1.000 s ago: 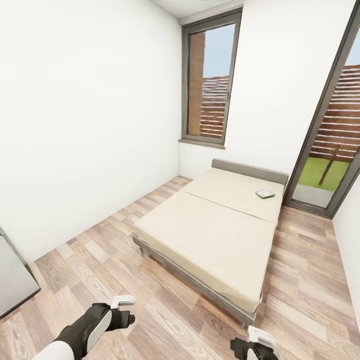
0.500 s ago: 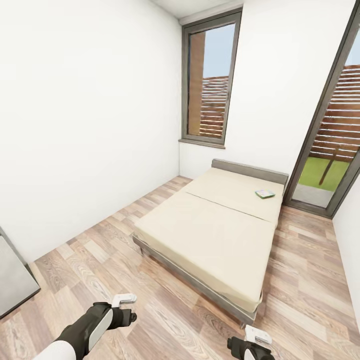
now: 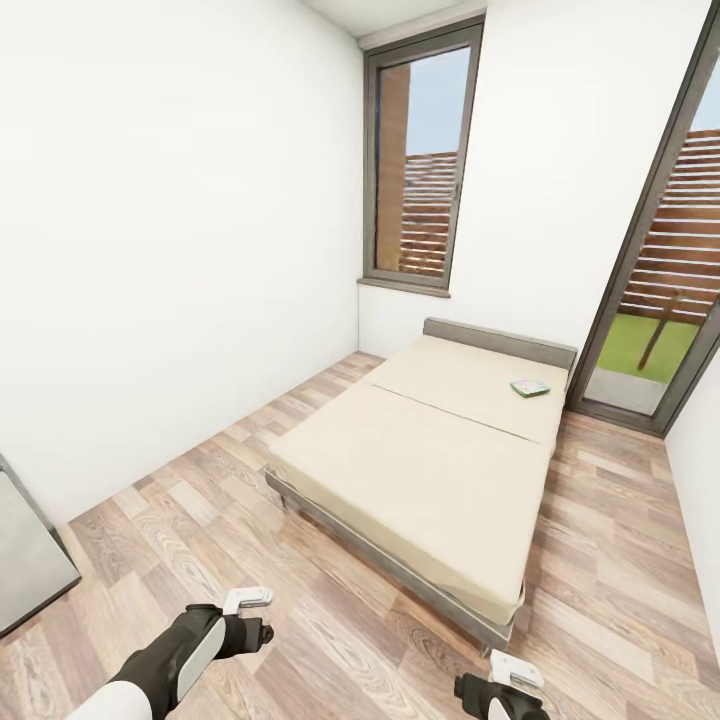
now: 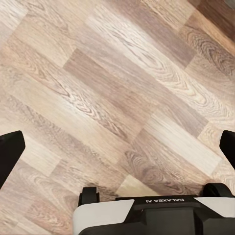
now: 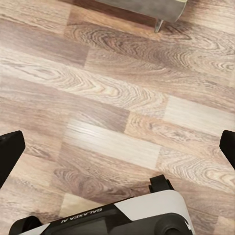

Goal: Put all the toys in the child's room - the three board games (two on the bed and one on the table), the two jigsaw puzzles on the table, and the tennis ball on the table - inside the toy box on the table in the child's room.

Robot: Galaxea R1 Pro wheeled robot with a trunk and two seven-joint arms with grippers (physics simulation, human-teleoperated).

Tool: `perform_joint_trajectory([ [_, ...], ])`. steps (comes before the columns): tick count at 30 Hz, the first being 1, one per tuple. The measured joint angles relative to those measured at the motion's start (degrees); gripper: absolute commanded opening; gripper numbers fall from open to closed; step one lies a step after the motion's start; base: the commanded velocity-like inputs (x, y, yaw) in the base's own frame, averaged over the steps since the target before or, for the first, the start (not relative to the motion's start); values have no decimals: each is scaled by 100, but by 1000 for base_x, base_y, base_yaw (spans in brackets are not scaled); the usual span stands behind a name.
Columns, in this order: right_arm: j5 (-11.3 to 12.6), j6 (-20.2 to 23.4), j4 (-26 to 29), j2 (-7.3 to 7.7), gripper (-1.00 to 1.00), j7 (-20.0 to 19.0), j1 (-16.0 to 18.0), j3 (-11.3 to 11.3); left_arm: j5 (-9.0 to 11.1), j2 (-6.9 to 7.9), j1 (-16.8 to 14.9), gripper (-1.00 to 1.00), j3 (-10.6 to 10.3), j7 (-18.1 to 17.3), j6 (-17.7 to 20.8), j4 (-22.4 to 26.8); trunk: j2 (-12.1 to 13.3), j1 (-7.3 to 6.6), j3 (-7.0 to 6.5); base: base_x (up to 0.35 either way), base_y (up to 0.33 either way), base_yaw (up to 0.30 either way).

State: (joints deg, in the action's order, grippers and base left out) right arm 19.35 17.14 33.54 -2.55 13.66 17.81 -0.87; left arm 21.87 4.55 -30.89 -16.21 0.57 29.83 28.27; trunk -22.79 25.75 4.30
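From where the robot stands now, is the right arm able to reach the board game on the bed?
Probably not: the board game lies near the headboard, across the bed, while the right gripper hangs over the floor.

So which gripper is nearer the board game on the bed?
Right. The right gripper is low beside the bed's foot corner; the left gripper hangs farther across the floor. The board game lies near the headboard.

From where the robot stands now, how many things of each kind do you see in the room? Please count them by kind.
Board game on the bed: 1
Bed: 1
Window: 1
Glass door: 1
Grippers, left and right, both open above the floor: 2
Total: 6
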Motion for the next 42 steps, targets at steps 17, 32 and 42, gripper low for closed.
perform_joint_trajectory([
  [17,0,-8,9,0,100,2,0,0,0,4,0,100,0,-1,-6,-4,0,0,0,0,0,0],
  [32,-1,-31,8,-1,100,1,1,-1,2,5,1,100,0,-9,-8,2,0,0,0,0,0,48],
  [42,-1,-44,-2,-1,100,1,2,-8,2,5,2,100,0,-9,-8,-1,0,0,0,0,0,263],
])
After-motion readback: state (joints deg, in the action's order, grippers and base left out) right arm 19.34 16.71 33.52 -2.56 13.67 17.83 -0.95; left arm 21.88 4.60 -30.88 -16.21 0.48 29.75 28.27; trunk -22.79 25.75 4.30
